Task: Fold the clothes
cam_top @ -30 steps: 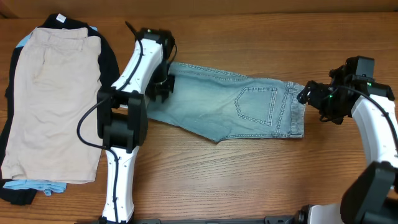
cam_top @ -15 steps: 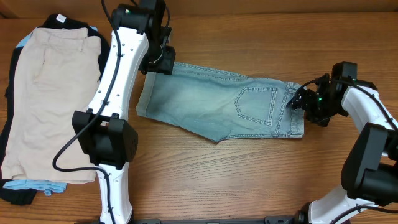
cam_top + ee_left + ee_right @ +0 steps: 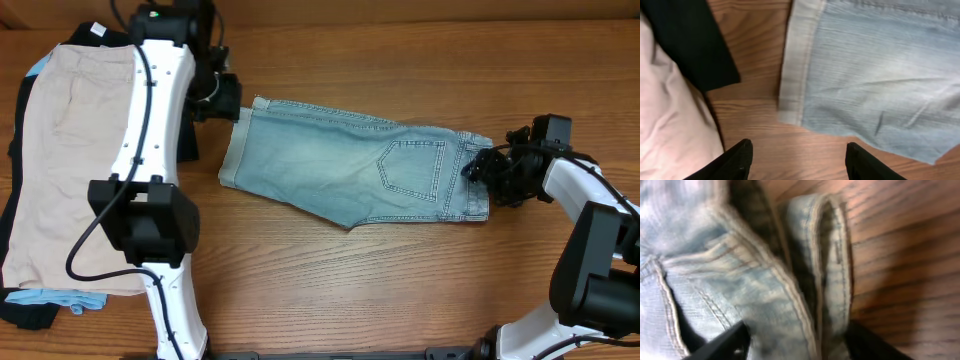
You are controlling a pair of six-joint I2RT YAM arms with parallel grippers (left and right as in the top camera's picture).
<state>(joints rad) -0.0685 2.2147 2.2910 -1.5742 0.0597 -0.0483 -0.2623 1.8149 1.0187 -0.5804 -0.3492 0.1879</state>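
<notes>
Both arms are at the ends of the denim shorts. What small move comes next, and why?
Probably close the right gripper on the waistband: its open jaws straddle that folded edge. The left gripper, also open, hangs over the table short of the hem.

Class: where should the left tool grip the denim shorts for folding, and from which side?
Grip the cuffed leg hem of the denim shorts, approaching from the clothes pile side. That edge lies flat and free, bare wood beside it, under the open left tool.
</notes>
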